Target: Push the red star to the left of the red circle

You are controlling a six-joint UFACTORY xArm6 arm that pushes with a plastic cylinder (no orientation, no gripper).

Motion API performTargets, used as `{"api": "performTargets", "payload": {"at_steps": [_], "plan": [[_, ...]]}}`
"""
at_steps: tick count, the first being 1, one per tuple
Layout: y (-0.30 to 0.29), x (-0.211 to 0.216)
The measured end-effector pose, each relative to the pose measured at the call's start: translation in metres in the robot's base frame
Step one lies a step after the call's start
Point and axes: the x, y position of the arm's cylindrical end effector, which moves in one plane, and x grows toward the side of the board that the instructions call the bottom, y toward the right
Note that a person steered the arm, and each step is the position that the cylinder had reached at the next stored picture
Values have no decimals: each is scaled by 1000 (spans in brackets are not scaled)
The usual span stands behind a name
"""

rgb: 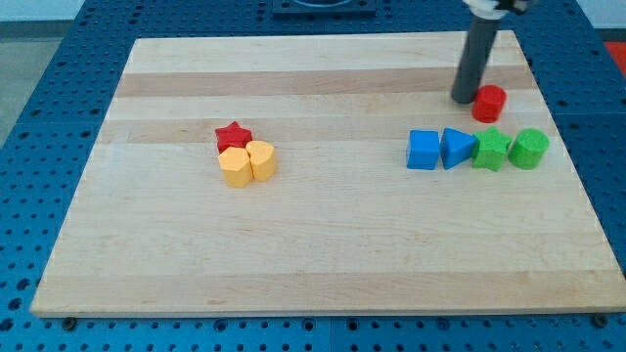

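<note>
Wooden board (323, 254), so: red star (233, 135) sits left of centre, touching two yellow blocks (246, 163) below it. Red circle (489, 102) is near the right edge, my tip (462, 99) just beside its left. No gripper here, just a rod. Open wood between them.

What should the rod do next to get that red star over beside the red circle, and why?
Probably swing my tip away from the red circle, which it sits against, toward the view's left, past the red star. The star lies far left, touching the yellow blocks, so it needs pushing rightward from its left side.
</note>
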Motion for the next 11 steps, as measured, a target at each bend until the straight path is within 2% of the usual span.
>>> {"api": "performTargets", "payload": {"at_steps": [1,2,4,5,6,7,8,11], "plan": [[-17,0],[-82,-14],[-288,-35],[-379,2],[-413,69],[-387,108],[-347,98],[-234,29]]}}
